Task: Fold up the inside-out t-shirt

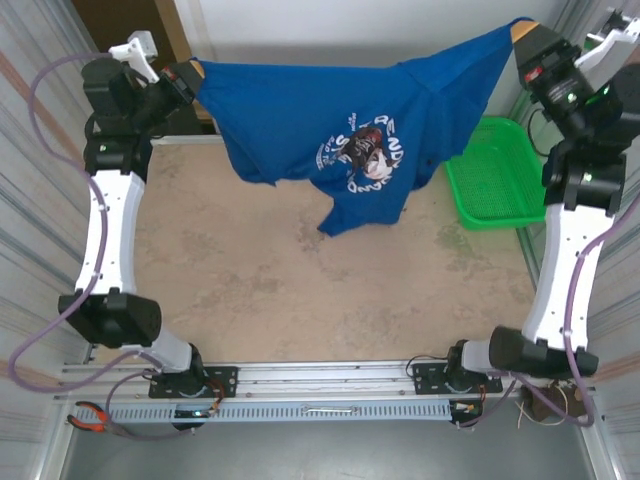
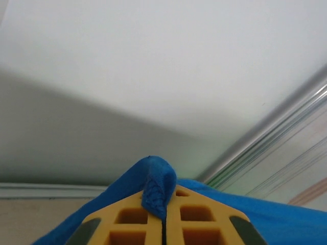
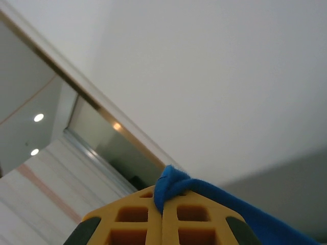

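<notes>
left end effector [image 1: 188, 72] raised at far left, clamped on edge of royal-blue t-shirt [image 1: 290, 105], fabric bunched between yellow fingers [image 2: 127, 222]. shirt stretched in air between arms over far side of bench [image 1: 300, 290], white-and-reddish graphic [image 1: 366, 150] showing, lower fold hanging toward bench. green mesh basket [image 1: 495, 175] on bench, far right. right end effector [image 1: 522, 38] raised at far right, pinching opposite shirt edge.

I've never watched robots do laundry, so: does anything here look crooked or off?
The shirt hangs lopsided. The left gripper and right gripper each pinch an edge, but the right end sits higher in the top view, and the cloth sags into a bunched, twisted point instead of hanging flat. Nothing looks torn or spilled.
</notes>
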Controlling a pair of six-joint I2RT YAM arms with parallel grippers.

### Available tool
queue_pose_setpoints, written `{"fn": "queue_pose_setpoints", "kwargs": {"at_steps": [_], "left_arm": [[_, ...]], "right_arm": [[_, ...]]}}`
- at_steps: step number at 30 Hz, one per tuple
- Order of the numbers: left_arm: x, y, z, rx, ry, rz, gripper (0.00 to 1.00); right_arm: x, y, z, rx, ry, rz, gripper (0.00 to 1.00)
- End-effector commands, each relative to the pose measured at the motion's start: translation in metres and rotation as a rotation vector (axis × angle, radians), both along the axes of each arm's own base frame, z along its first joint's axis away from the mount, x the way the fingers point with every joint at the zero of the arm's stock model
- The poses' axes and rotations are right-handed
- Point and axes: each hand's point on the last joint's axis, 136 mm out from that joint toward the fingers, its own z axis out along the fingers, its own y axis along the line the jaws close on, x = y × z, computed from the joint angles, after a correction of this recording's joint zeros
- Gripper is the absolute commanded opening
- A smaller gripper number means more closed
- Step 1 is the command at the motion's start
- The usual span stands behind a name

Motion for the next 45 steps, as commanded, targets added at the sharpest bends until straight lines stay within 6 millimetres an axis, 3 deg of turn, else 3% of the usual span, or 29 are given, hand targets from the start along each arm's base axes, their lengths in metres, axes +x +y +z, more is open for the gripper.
{"fn": "queue_pose_setpoints", "kwargs": {"at_steps": [1,4,8,11,13,15,16,17,19,21,23,29,37,42,43,45], "left_arm": [[-0.012,0.008,-0.053,0.014,0.096,0.029,0.33],[-0.025,0.021,-0.139,0.039,0.248,0.098,0.55],[-0.051,0.02,-0.22,0.003,0.39,0.099,0.62],[-0.07,0.014,-0.245,-0.026,0.432,0.082,0.63],[-0.079,0.013,-0.252,-0.031,0.445,0.082,0.64],[-0.085,0.012,-0.256,-0.023,0.456,0.081,0.64],[-0.086,0.01,-0.255,-0.016,0.459,0.075,0.64],[-0.087,0.006,-0.254,-0.009,0.458,0.064,0.65],[-0.086,-0.006,-0.252,0.02,0.451,0.038,0.66],[-0.086,-0.026,-0.251,0.072,0.444,-0.003,0.68],[-0.088,-0.058,-0.255,0.143,0.44,-0.063,0.68],[-0.118,-0.179,-0.289,0.373,0.423,-0.277,0.74],[-0.176,-0.317,-0.367,0.688,0.384,-0.507,0.81],[-0.196,-0.397,-0.389,0.834,0.289,-0.627,0.89],[-0.2,-0.414,-0.393,0.861,0.265,-0.649,0.98],[-0.203,-0.44,-0.402,0.92,0.222,-0.676,0.99]], "right_arm": [[-0.05,0.035,-0.012,-0.066,-0.083,0.046,0.0],[-0.069,0.066,-0.085,-0.109,0.01,0.085,0.0],[-0.079,0.1,-0.204,-0.17,0.197,0.14,0.0],[-0.092,0.114,-0.287,-0.236,0.349,0.167,0.0],[-0.104,0.112,-0.33,-0.295,0.436,0.141,0.0],[-0.116,0.107,-0.36,-0.329,0.494,0.124,0.0],[-0.121,0.106,-0.374,-0.328,0.529,0.123,0.1],[-0.125,0.107,-0.384,-0.32,0.558,0.131,0.36],[-0.129,0.112,-0.395,-0.332,0.59,0.159,0.65],[-0.128,0.106,-0.396,-0.368,0.614,0.126,0.73],[-0.122,0.088,-0.391,-0.412,0.627,0.02,0.78],[-0.093,0.03,-0.377,-0.441,0.728,-0.255,0.82],[-0.038,-0.022,-0.388,-0.292,0.888,-0.318,0.84],[-0.03,-0.044,-0.382,-0.233,0.892,-0.377,0.84],[-0.029,-0.048,-0.38,-0.218,0.893,-0.388,0.84],[-0.029,-0.056,-0.376,-0.195,0.891,-0.409,0.84]]}}
